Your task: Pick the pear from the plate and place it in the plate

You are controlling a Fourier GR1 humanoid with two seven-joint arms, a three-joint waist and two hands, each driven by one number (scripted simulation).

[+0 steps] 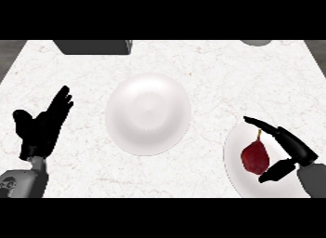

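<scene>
Right hand [294,148] spreads open around the dark red pear [255,156] on the right plate [235,174], seemingly not touching; centre plate [148,114] sits bare; left hand [42,124] rests open at left

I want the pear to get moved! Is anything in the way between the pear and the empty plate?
Nothing visible. The pear lies on the right plate, the right robot hand open around it. Only bare counter separates it from the middle plate.

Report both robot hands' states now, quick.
Left robot hand: open, fingers straight, resting at the view's left, holding nothing.
Right robot hand: open around the pear on the right plate, not yet gripping.
</scene>
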